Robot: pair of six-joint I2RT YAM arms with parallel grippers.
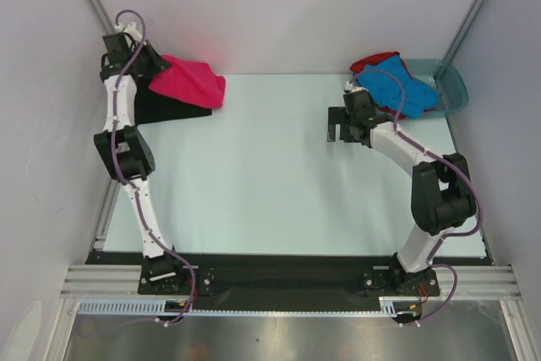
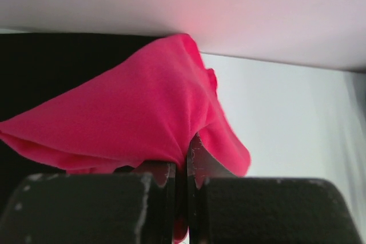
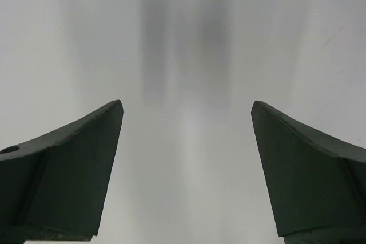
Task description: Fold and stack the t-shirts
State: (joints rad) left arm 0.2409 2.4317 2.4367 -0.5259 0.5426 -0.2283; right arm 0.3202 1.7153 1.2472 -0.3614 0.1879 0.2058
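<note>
At the table's far left corner my left gripper (image 1: 152, 73) is shut on the magenta-pink t-shirt (image 1: 190, 80), which hangs bunched from it over a flat black t-shirt (image 1: 173, 107). In the left wrist view the pink t-shirt (image 2: 131, 112) drapes from the pinched fingertips (image 2: 197, 158), with the black t-shirt (image 2: 51, 67) behind. A blue t-shirt (image 1: 401, 86) lies on a red t-shirt (image 1: 374, 61) in the basin at the far right. My right gripper (image 1: 336, 128) hovers open over bare table, its fingers (image 3: 74, 164) wide apart with nothing between them.
The translucent teal basin (image 1: 452, 86) stands in the far right corner beside the right wall. Grey walls close in the table on three sides. The pale table surface (image 1: 270, 183) stretches between the two arms.
</note>
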